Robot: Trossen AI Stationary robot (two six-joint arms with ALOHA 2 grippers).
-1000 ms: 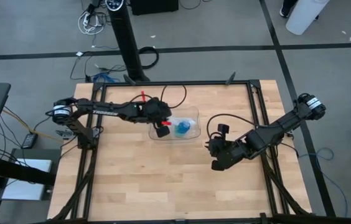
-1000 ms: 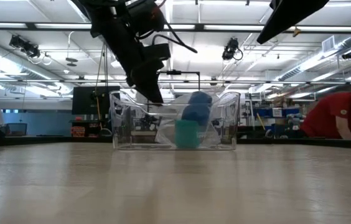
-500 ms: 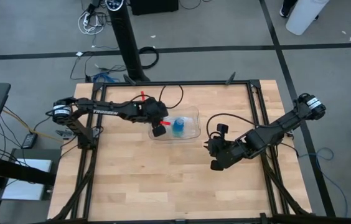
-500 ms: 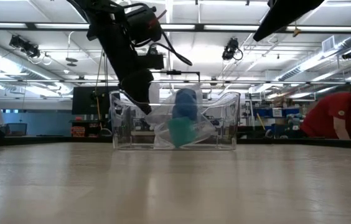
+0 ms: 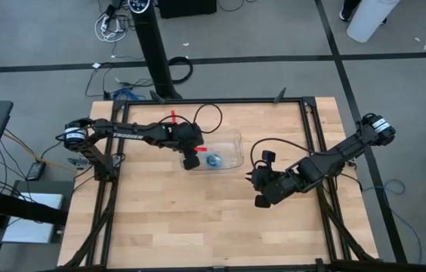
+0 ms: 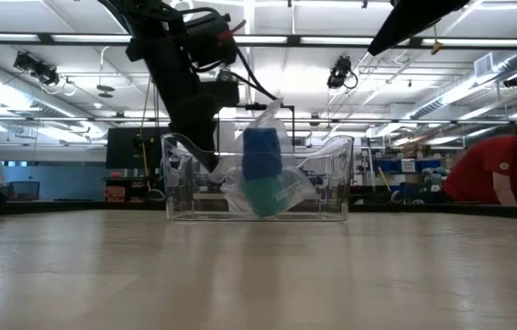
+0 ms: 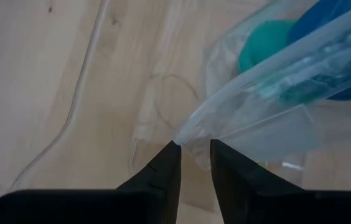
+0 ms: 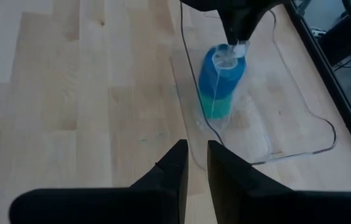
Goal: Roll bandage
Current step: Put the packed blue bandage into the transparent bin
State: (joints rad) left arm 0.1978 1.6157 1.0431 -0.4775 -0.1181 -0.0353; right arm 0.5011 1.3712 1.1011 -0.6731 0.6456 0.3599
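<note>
Over the tray (image 5: 234, 143) at the far middle of the surface, we see our left gripper (image 7: 193, 149) pinching a clear bag (image 7: 269, 99) holding the bandage (image 6: 261, 153); a thin corner hold could slip. Right gripper (image 8: 197, 152) waits nearby, nearly closed, empty.

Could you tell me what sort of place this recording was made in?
Probably a robotics lab or workshop: an open hall with ceiling strip lights, a framed wooden table, and people working at benches behind.

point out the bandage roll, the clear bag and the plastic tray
bandage roll (image 6: 261, 153), low view, blue side.
clear bag (image 7: 275, 93), left wrist view, its film.
plastic tray (image 8: 300, 134), right wrist view, bare floor.
</note>
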